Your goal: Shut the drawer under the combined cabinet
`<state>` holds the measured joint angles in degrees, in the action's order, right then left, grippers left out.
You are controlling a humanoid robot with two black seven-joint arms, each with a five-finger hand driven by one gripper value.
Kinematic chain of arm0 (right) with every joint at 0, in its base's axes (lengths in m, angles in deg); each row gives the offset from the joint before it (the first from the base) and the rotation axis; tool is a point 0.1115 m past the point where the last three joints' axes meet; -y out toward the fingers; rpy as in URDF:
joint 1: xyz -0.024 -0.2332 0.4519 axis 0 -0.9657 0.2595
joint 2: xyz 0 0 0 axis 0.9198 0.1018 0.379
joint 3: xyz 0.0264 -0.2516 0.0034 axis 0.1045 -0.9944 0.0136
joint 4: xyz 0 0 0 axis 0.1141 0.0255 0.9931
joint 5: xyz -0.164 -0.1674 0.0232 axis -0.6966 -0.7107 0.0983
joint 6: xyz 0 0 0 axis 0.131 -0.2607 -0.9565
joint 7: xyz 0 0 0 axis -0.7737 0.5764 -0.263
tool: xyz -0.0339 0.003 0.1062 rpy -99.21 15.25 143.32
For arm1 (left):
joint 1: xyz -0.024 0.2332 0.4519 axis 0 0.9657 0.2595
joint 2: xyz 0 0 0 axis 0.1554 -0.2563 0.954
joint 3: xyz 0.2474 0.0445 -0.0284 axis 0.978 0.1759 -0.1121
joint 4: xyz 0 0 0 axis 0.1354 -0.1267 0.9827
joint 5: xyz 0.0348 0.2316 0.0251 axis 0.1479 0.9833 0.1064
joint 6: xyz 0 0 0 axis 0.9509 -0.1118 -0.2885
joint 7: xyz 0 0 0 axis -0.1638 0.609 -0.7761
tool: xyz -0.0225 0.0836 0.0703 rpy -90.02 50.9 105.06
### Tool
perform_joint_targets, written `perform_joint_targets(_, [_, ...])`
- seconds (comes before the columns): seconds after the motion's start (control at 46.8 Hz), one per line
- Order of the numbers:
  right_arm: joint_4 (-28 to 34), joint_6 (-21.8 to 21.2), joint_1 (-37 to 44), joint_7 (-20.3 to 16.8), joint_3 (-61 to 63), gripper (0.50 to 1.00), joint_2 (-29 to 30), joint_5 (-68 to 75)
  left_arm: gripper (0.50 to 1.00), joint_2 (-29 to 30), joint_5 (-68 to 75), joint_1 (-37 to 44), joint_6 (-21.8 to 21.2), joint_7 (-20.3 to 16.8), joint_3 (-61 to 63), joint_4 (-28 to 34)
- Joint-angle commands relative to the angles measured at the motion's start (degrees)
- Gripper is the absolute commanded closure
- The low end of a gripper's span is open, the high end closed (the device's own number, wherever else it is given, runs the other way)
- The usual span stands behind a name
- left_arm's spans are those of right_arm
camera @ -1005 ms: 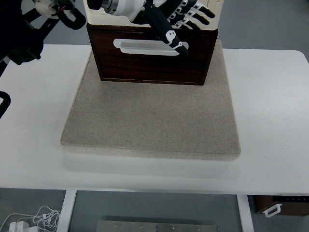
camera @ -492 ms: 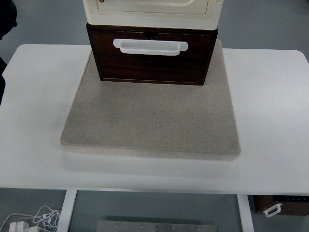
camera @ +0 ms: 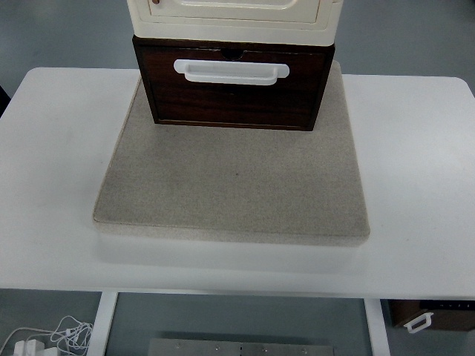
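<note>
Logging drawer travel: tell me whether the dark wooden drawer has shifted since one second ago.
No. The dark wooden drawer keeps the same place: its front edge meets the beige mat along the same line, and its white handle sits unchanged.

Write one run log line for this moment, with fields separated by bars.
drawer: front flush with cabinet, looks closed | handle: untouched | mat: under cabinet | hands: not in view

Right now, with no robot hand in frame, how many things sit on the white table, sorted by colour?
Dark brown: 1, the wooden drawer with a white handle
Cream: 1, the cabinet unit stacked above the drawer
Grey-beige: 1, the mat under them
Total: 3, all on the white table
</note>
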<state>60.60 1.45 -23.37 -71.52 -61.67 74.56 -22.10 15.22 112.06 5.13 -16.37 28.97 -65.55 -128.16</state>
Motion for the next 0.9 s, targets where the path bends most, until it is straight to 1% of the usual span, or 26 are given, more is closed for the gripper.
perform_joint_targets(0.0, [-0.02,0.01,0.00,0.00,0.00,0.548,0.00,0.06,0.500,0.41,-0.26,0.08,-4.22,-0.06,-0.14,2.96])
perform_joint_targets(0.064, [-0.02,0.01,0.00,0.00,0.00,0.548,0.00,-0.02,0.500,0.94,-0.70,0.08,-6.51,-0.06,-0.31,5.07])
perform_joint_targets(0.192, [-0.02,0.01,0.00,0.00,0.00,0.548,0.00,0.06,0.500,3.31,-4.21,0.34,-8.44,0.03,-0.32,9.29])
perform_joint_targets(0.342, [0.07,0.01,0.00,0.00,0.00,0.548,0.00,0.06,0.500,5.42,-10.27,0.43,-8.27,0.65,0.65,15.96])
perform_joint_targets(0.535, [-0.02,0.01,0.00,0.00,0.00,0.548,0.00,0.06,0.500,5.16,-10.89,1.31,-7.39,0.47,0.92,24.49])
perform_joint_targets(0.62, [0.07,0.01,0.00,0.00,0.00,0.548,0.00,-0.02,0.500,5.16,-12.82,3.41,-6.69,0.47,0.92,25.81])
perform_joint_targets(0.706, [-0.02,0.01,0.00,0.00,0.00,0.548,0.00,0.06,0.500,5.16,-16.51,6.31,-5.02,0.47,0.92,26.43])
perform_joint_targets(0.877, [-0.02,0.01,0.00,0.00,0.00,0.548,0.00,-0.02,0.500,5.07,-21.88,12.11,-3.44,0.73,1.18,26.70])
